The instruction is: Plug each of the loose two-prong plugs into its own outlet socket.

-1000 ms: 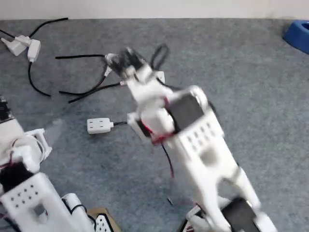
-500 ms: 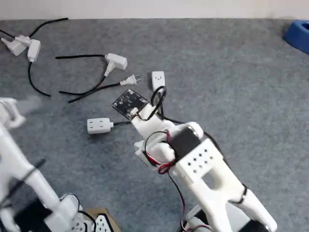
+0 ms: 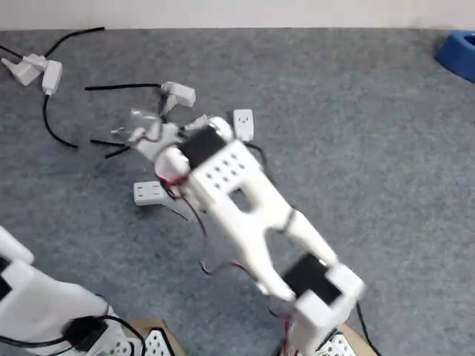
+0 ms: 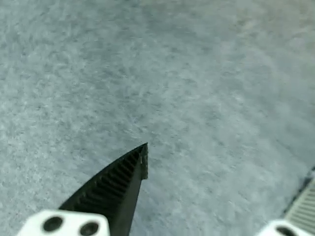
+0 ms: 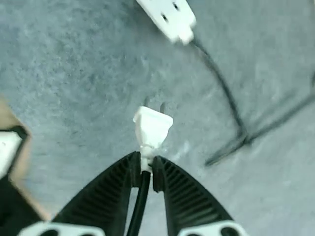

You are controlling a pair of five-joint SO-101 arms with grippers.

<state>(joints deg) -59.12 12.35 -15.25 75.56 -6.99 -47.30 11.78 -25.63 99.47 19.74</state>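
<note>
The grey carpeted surface (image 3: 386, 163) carries a white outlet block (image 3: 151, 193), a small white socket (image 3: 243, 123), a white plug (image 3: 178, 94) on black cord (image 3: 122, 87), two white adapters (image 3: 33, 70) and a blue object (image 3: 456, 52) at its far edge.

Grey carpeted tabletop (image 3: 386, 148) under even light, pale strip (image 3: 237, 13) along the far edge, blue container (image 3: 459, 53) in 1 corner.

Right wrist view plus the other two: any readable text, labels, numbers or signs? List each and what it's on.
No readable text in any view.
On the plug in the right end effector: plain white, no print to see.
On the outlet socket: slots only, no marking to see.
On the white arm casing: round holes, no lettering.
</note>
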